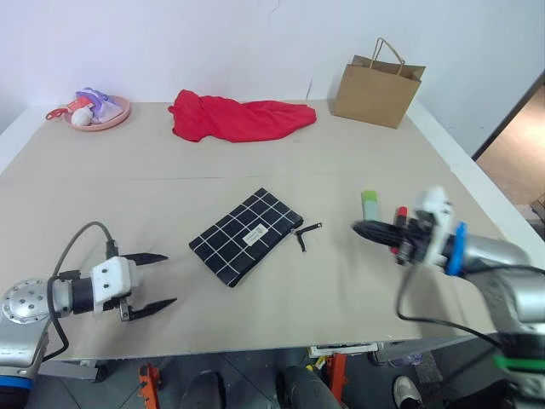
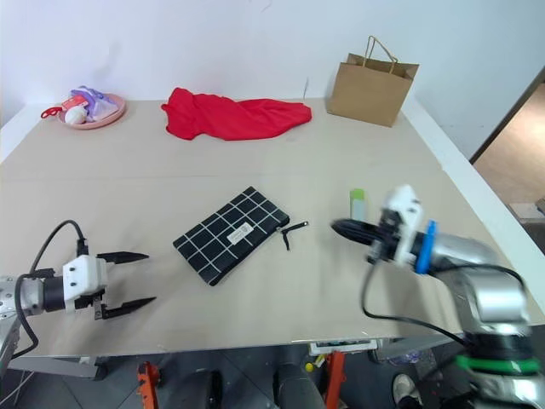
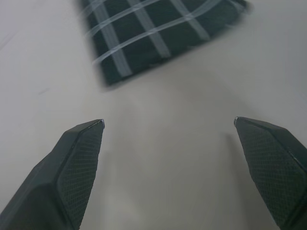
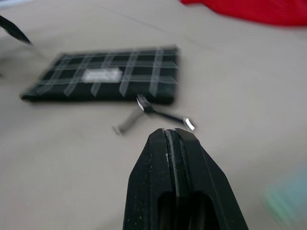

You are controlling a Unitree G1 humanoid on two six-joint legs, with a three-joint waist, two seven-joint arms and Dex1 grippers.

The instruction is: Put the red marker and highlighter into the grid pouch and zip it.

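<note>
The task looked to be at its opening step: the grid pouch (image 1: 245, 236) lay flat at the centre of the frame on the table (image 1: 170, 187), its zipper pull cord (image 1: 305, 232) trailing toward the right, and neither pen was inside it. The highlighter (image 1: 369, 203) lay right of centre, and the red marker (image 1: 400, 212) just beside it, its red cap peeping out behind the right gripper (image 1: 362, 228). That gripper's fingers (image 4: 175, 163) were pressed together with nothing between them, pointing at the cord from a short way off. The left gripper (image 1: 153, 281) hovered at lower left, its fingers (image 3: 76, 158) spread wide and empty, aimed at the pouch's near corner. By my judgement, the next move called for steadying the pouch and catching the cord to open the zip.
</note>
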